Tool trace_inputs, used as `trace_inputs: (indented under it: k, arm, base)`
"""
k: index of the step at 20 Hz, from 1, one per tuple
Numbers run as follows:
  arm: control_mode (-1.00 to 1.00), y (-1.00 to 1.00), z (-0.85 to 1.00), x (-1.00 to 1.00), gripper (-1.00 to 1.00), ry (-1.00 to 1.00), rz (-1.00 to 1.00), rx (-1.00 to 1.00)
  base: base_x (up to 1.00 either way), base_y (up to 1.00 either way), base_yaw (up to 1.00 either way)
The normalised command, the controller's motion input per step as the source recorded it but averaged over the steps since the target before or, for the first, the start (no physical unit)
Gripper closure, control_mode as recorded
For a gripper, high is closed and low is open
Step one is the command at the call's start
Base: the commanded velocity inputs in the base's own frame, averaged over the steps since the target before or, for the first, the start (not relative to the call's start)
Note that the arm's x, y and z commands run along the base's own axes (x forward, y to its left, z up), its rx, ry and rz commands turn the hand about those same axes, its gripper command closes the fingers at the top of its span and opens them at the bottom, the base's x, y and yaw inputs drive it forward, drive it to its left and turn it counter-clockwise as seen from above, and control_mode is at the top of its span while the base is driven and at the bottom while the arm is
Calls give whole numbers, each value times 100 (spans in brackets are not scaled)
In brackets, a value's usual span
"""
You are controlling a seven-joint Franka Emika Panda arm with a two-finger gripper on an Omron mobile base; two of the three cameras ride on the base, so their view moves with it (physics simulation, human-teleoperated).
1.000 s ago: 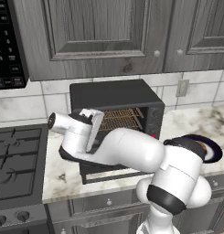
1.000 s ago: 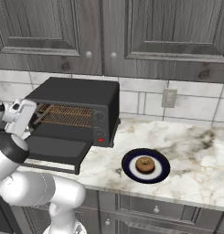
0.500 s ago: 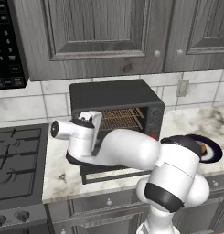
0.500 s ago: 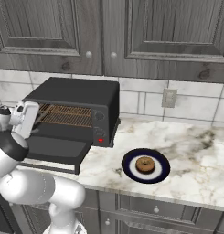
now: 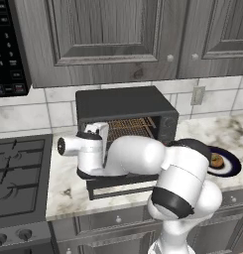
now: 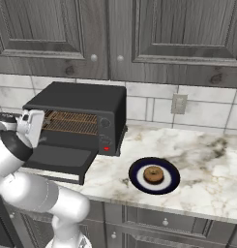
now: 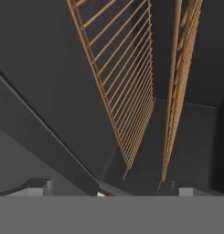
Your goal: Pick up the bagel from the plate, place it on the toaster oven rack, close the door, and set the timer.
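A brown bagel (image 6: pixel 153 175) lies in the middle of the dark navy plate (image 6: pixel 170 183) on the marble counter, right of the toaster oven (image 6: pixel 79 97). The bagel (image 5: pixel 217 160) and plate (image 5: pixel 233 163) also peek out behind my arm. The oven door (image 6: pixel 59 158) hangs open and flat. The copper rack (image 6: pixel 70 121) sits inside the cavity. My gripper (image 6: pixel 37 130) is open and empty at the left of the opening, over the door, far from the bagel. In the hand view the rack (image 7: pixel 125 91) runs steeply across, close ahead of my gripper (image 7: pixel 112 189).
A black stovetop (image 5: pixel 19 171) lies left of the oven, with a microwave (image 5: pixel 6 47) above it. Grey cabinets (image 6: pixel 139 34) hang overhead. A wall outlet (image 6: pixel 179 103) sits on the tile behind the plate. Open marble counter (image 6: pixel 212 160) stretches to the right.
My hand has sunk a little and turned in front of the oven's opening. Its jaws stay open. The bagel, plate and door have not moved.
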Motion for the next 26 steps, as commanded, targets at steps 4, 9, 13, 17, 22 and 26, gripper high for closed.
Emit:
trace_inputs:
  k: [4,9,13,17,22,26]
  arm:
    - [-100,0,-6,3,-100,3,9,-14]
    - [-100,0,-1,6,-100,8,16,-18]
    - [-100,0,-1,8,-100,7,18,-17]
    - [-100,0,-3,20,-100,12,19,-14]
    - [-100,0,-3,19,-100,22,18,-7]
    - [-100,0,-7,8,-100,27,16,-6]
  base:
    - [0,0,0]
    - [0,0,0]
    - [0,0,0]
    - [0,0,0]
    - [0,0,0]
    - [0,0,0]
